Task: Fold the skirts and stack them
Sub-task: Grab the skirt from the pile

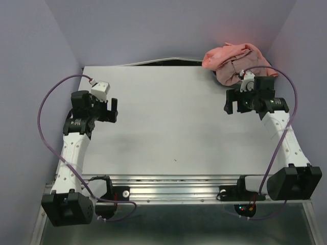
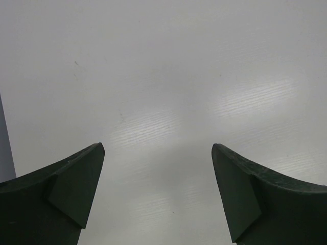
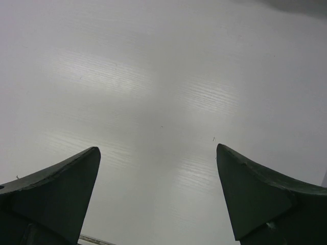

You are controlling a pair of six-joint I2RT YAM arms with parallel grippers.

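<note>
At far right corner of the pale grey counter (image 1: pixel 168 127), both skirts sit bunched in one heap: the salmon-coral pleated fabric skirt (image 1: pixel 231 54) is on top, with the dusty mauve-pink gathered skirt (image 1: pixel 227 75) below and touching it. Risk: a pinch into the heap likely lifts both at once, or catches a single layer so the fabric drags bunched. The heap lies right at the counter's back edge by the wall and could slip off. The purple cable (image 1: pixel 278 72) loops beside the fabric and may snag. Right hand (image 1: pixel 232 103) hovers just in front of the heap, released, jaws wide, nothing held, facing bare counter. Left hand (image 1: pixel 111 109) is far left, well apart, also spread wide and empty.
</note>
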